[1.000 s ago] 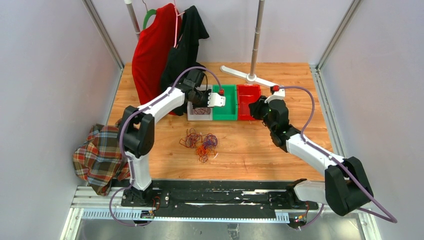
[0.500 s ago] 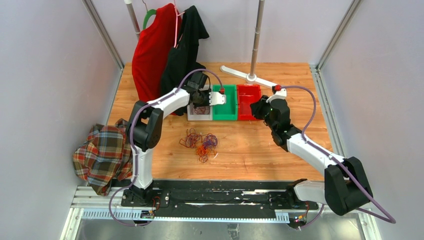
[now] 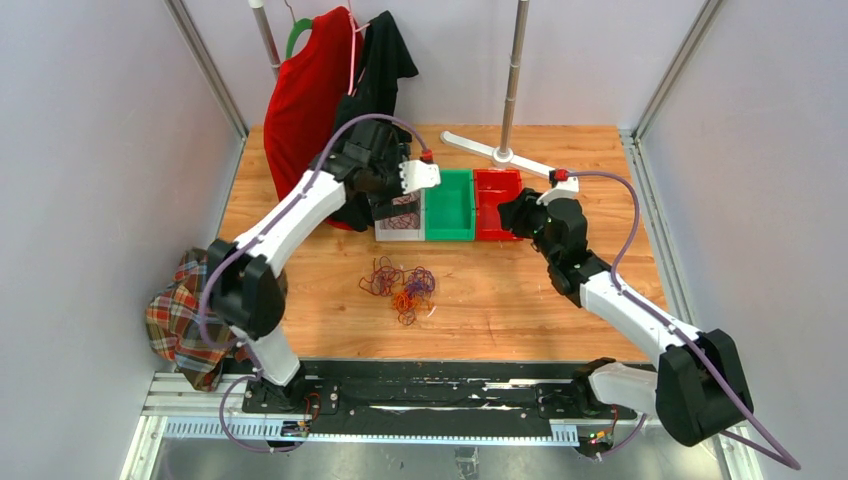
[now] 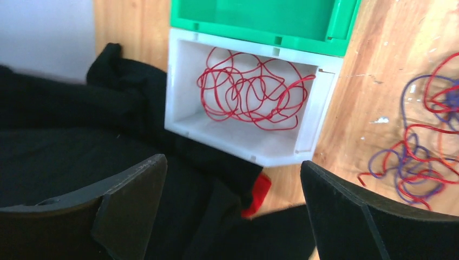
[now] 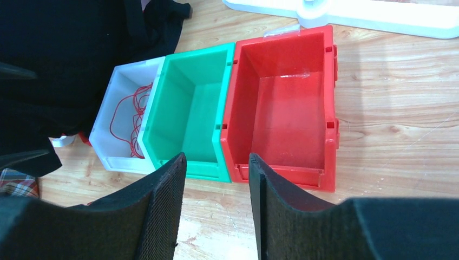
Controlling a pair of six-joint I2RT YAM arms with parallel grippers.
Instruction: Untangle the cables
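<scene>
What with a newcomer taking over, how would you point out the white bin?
On the wooden table, look beside the hanging black shirt. The white bin, left of the green bin, alone holds a coiled red cable.

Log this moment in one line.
left gripper open near white plastic bin holding red wire; right gripper open; tangled multicoloured cables on wooden table

"What do you see around you?"

"You have a wooden table [image 3: 500, 310]. Pale grey walls [image 3: 90, 150] stand at 9, 12 and 3 o'clock."

"And at the back?"

"At 12 o'clock a metal pole [image 3: 513, 80] stands on a white foot [image 3: 490, 150]. At 11 o'clock a red shirt [image 3: 300, 110] and a black shirt [image 3: 385, 50] hang side by side. At 8 o'clock a checked cloth [image 3: 185, 320] lies at the table's edge."
</scene>
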